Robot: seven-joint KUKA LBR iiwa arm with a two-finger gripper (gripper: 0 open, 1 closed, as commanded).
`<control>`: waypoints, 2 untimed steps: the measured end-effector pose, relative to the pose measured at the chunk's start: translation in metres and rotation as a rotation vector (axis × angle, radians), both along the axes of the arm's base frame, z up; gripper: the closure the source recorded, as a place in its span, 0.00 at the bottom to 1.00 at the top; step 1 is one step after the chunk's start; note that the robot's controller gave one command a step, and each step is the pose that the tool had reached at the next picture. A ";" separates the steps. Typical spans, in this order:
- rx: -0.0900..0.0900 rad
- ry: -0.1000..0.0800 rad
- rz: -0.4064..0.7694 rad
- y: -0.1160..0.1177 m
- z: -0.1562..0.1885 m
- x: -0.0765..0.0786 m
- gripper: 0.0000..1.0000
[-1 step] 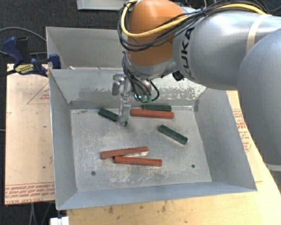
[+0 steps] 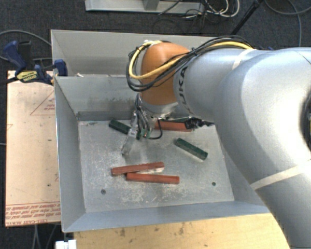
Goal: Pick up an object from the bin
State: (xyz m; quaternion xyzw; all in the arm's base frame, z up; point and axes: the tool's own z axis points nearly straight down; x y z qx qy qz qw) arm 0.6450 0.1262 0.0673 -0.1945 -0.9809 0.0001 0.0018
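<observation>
My gripper (image 2: 135,134) hangs low over the back middle of the bin floor, under the wrist. Just to its left lies a short dark green bar (image 2: 118,126), its right end hidden behind the gripper. Right behind the gripper, a red bar (image 2: 173,124) with a dark tip stretches off to the right. Nothing can be made out inside the gripper.
A second dark green bar (image 2: 192,149) lies at the right of the floor. Two reddish-brown bars (image 2: 137,168) (image 2: 153,178) lie side by side toward the front middle. The big arm covers the bin's right side.
</observation>
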 end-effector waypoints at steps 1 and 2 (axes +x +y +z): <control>0.001 -0.008 -0.069 0.012 0.034 0.001 0.00; 0.000 -0.007 -0.178 0.002 0.033 0.012 0.00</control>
